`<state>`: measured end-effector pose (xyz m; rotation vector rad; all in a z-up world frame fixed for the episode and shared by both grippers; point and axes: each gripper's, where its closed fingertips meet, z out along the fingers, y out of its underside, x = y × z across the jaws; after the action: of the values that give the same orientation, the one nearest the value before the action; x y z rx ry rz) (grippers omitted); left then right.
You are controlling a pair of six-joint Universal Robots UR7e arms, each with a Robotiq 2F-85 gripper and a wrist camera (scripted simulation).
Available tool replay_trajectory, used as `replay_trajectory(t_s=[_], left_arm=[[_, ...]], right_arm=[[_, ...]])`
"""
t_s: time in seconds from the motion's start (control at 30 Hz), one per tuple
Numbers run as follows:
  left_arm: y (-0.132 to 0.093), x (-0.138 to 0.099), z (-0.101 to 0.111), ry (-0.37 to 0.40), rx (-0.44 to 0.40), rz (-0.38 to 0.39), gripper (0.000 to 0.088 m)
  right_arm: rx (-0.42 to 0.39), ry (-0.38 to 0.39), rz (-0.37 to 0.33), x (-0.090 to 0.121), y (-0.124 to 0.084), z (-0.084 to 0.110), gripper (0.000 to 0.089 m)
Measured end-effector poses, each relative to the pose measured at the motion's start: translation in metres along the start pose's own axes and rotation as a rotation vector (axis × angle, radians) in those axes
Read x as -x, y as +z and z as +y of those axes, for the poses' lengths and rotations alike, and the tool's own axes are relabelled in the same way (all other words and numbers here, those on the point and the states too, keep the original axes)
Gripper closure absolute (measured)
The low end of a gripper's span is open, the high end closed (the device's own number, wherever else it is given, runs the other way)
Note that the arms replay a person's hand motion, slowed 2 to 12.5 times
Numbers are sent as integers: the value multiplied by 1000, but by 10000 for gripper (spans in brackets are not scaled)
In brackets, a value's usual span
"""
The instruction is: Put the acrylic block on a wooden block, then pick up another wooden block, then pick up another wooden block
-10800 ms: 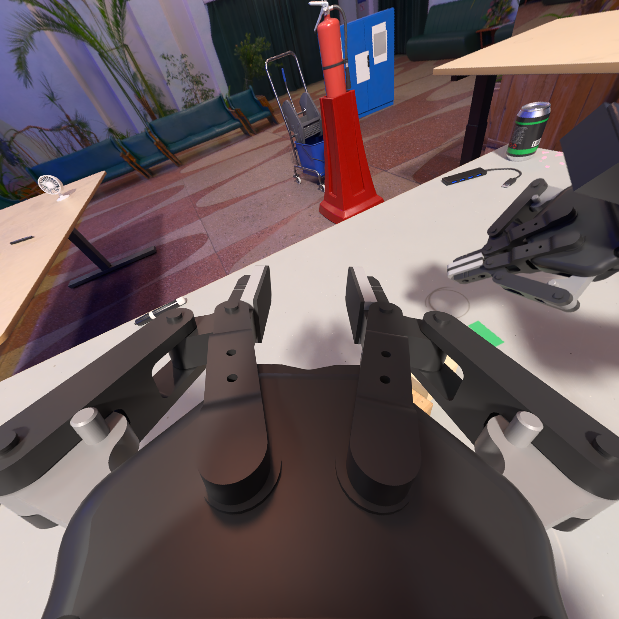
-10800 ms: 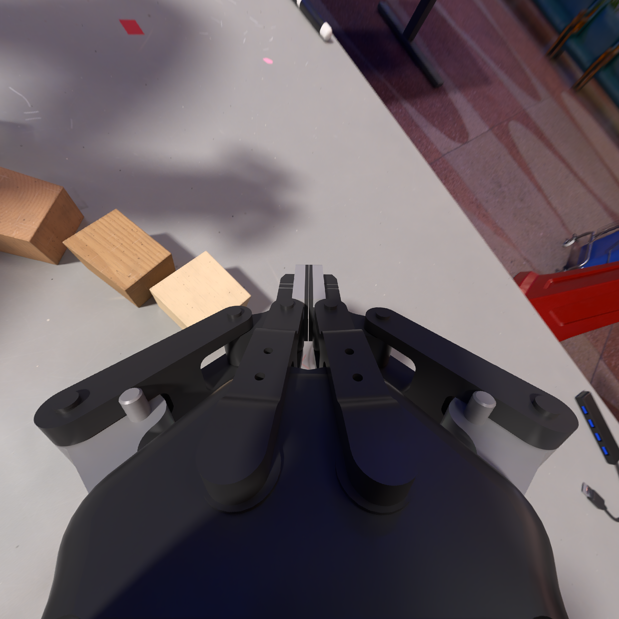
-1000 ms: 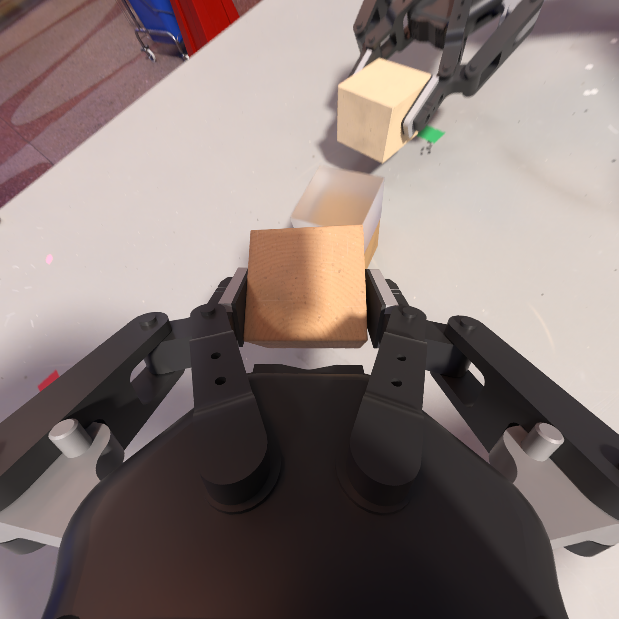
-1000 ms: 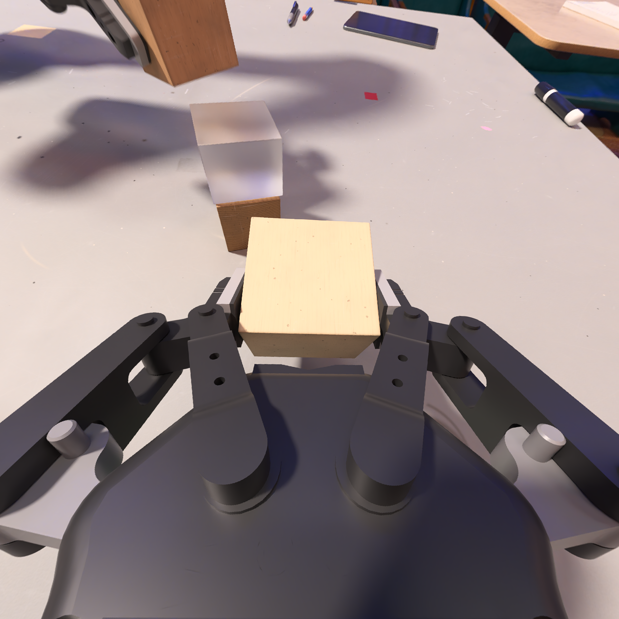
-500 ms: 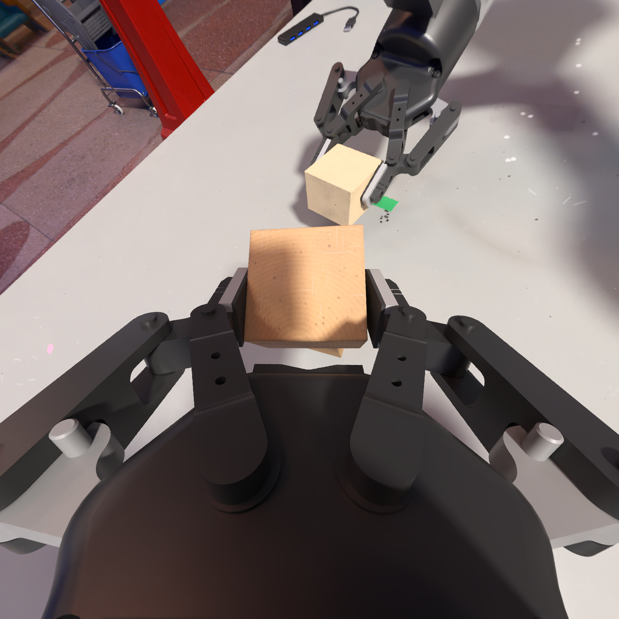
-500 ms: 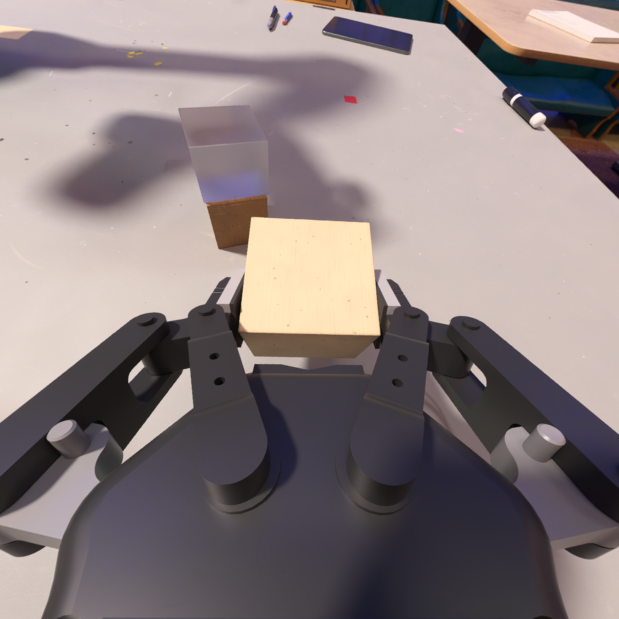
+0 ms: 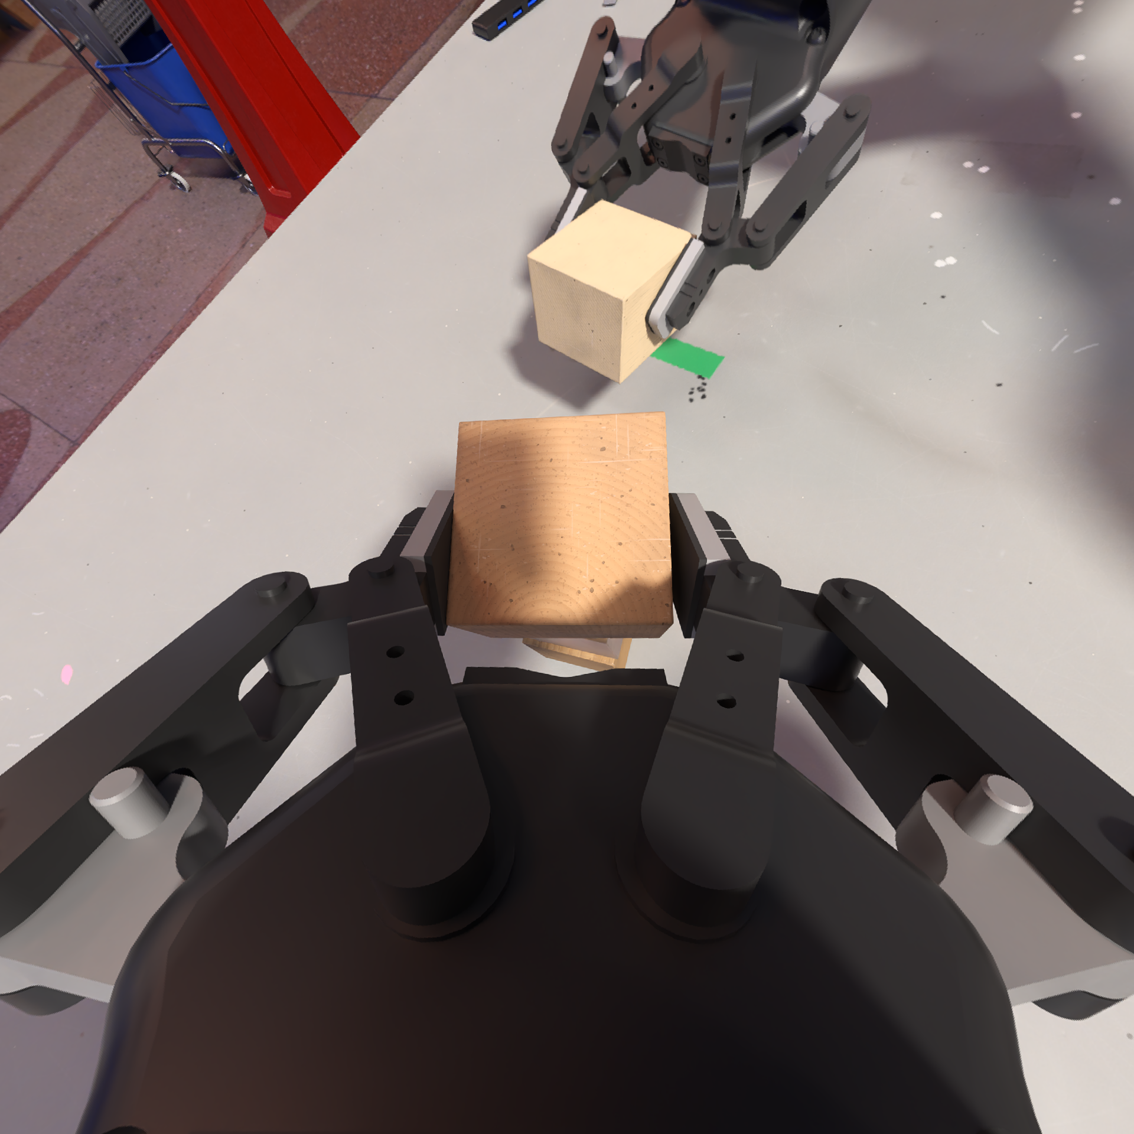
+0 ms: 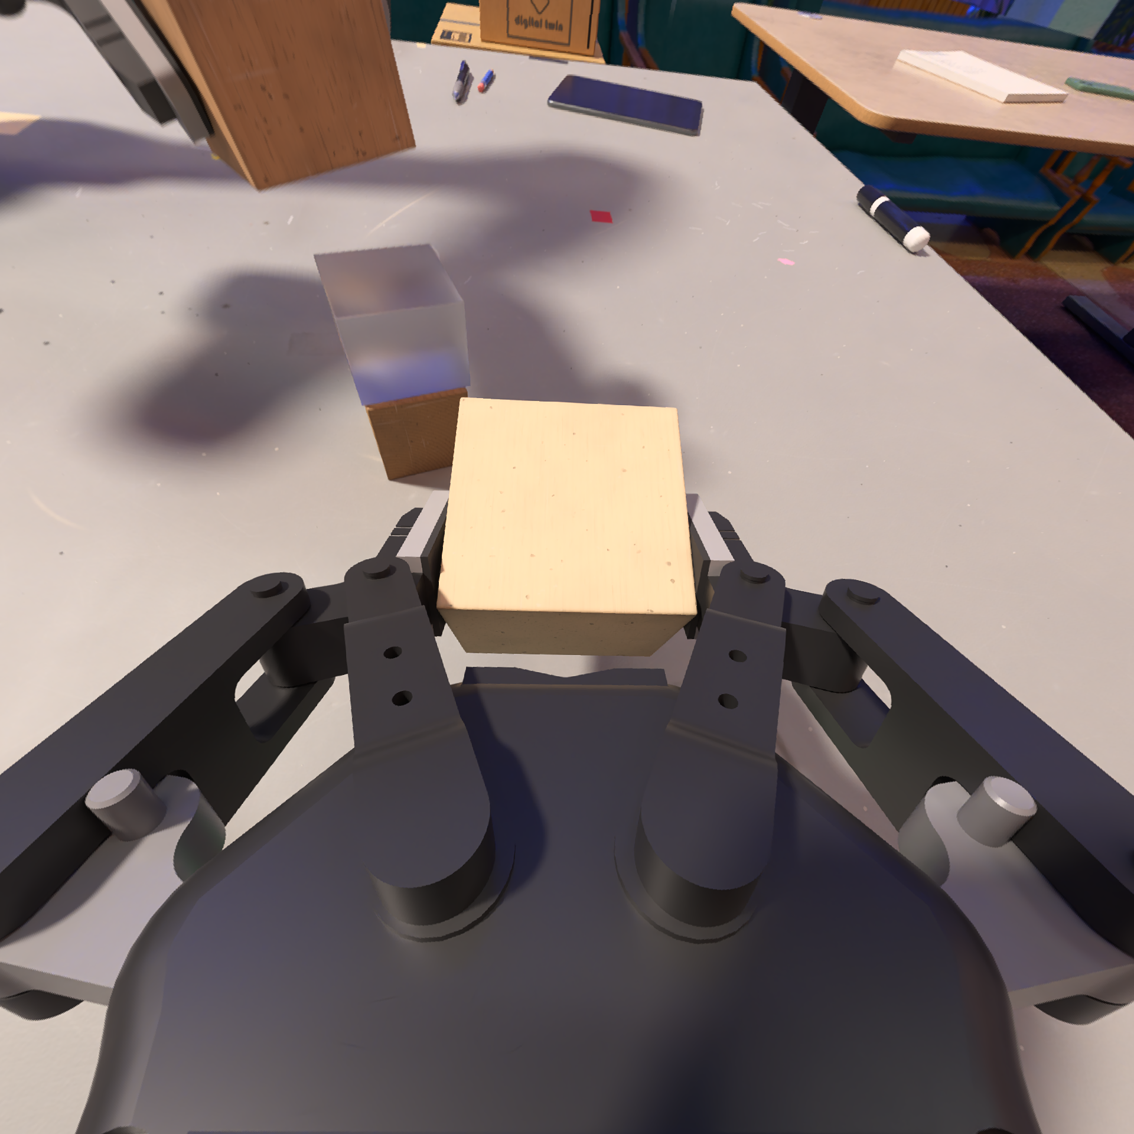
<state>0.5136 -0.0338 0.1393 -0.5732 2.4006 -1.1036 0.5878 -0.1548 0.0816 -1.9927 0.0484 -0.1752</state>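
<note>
My left gripper (image 7: 561, 528) is shut on a brown wooden block (image 7: 561, 521) and holds it above the table. That block also shows at the top left of the right wrist view (image 8: 294, 86). My right gripper (image 8: 567, 531) is shut on a pale wooden block (image 8: 564, 515), held off the table; it also shows in the left wrist view (image 7: 604, 288). The clear acrylic block (image 8: 396, 316) rests on a third wooden block (image 8: 417, 432) on the grey table (image 8: 798, 429), just ahead and left of my right gripper. A sliver of that stack (image 7: 580, 653) shows under my left gripper's block.
A green tape patch (image 7: 687, 358) lies by the pale block. A phone (image 8: 626, 104), two pens (image 8: 469, 80), a marker (image 8: 893, 219) and a red tape patch (image 8: 600, 216) lie at the far side. A USB hub (image 7: 506, 15) lies on the table near its edge and a red stand (image 7: 258, 104) sits beyond the table edge.
My left gripper has lowered the brown block a little and drawn back over the stack. The right gripper keeps hold of the pale block and has shifted slightly. Much earlier, both grippers held nothing.
</note>
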Motion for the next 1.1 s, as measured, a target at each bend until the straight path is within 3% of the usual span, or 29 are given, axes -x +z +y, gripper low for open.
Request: replay_trajectory(t_s=[0.3, 0.53, 0.8, 1.1], left_arm=[[3, 1, 1, -12, 1, 6, 319], [6, 4, 1, -16, 10, 22, 319], [13, 5, 7, -21, 48, 54, 319], [18, 6, 12, -14, 64, 50, 319]], right_arm=[[-93, 56, -9, 5, -11, -42, 316], [-169, 26, 30, 9, -22, -76, 316], [-188, -13, 101, 10, -33, -98, 316], [-202, -21, 132, 16, -41, -117, 316]])
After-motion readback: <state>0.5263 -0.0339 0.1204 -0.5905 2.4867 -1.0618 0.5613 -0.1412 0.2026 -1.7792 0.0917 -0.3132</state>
